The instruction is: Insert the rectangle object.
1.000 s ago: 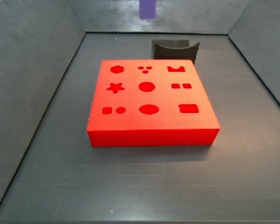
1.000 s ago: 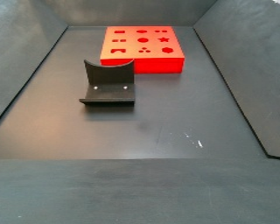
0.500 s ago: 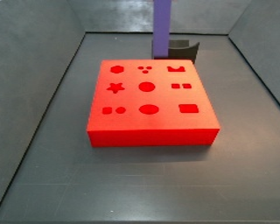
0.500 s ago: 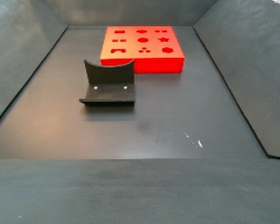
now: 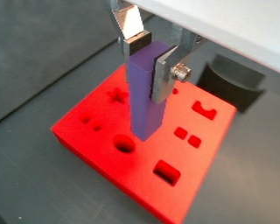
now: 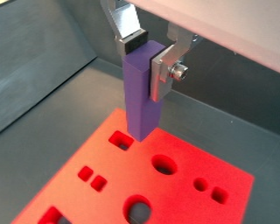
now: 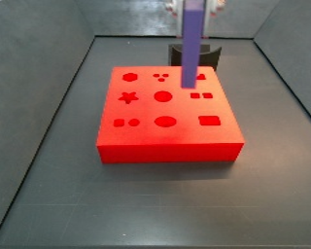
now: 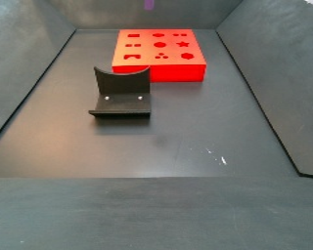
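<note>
My gripper [image 5: 150, 54] is shut on the rectangle object [image 5: 146, 96], a long purple bar that hangs upright from the fingers in both wrist views [image 6: 145, 92]. In a side view the bar [image 7: 193, 47] hangs over the near right part of the red block [image 7: 165, 115]. Its lower end is a little above the block's top. The red block with shaped holes also shows in both wrist views [image 5: 166, 153] [image 6: 178, 188]. In a side view [image 8: 159, 54] only the bar's tip [image 8: 149, 4] shows at the top edge, and the gripper is out of frame.
The dark fixture [image 8: 120, 93] stands on the grey floor apart from the block. In a side view it [image 7: 210, 54] is partly behind the bar. Sloped grey walls [image 7: 54, 88] enclose the floor.
The bar has come down and forward in the gripper, from higher up to over the red block's near right part.
</note>
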Available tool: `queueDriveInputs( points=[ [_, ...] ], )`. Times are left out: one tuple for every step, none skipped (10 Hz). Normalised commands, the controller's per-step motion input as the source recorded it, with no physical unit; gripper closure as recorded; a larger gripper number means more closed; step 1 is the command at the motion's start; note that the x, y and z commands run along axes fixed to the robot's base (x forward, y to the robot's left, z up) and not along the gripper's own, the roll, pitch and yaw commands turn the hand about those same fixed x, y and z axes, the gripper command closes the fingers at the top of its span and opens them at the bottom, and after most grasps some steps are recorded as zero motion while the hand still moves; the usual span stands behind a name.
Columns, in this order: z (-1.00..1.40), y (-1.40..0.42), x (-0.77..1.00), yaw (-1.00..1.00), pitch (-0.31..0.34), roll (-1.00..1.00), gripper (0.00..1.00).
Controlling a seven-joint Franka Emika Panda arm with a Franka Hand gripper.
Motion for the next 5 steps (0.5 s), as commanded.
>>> queueDriveInputs(
  points=[
    [-0.09, -0.11, 0.16, -0.86, -0.024, 0.12, 1.0],
    [-0.12, -0.09, 0.18, -0.86, -0.017, 0.12, 1.0],
    [-0.11, 0.0, 0.26, -0.82, 0.0, 0.07, 1.0],
    [-0.31, 0.0, 0.25, -0.83, 0.023, -0.05, 1.0],
    [-0.36, 0.0, 0.13, -0.91, 0.043, -0.03, 1.0]
  ],
)
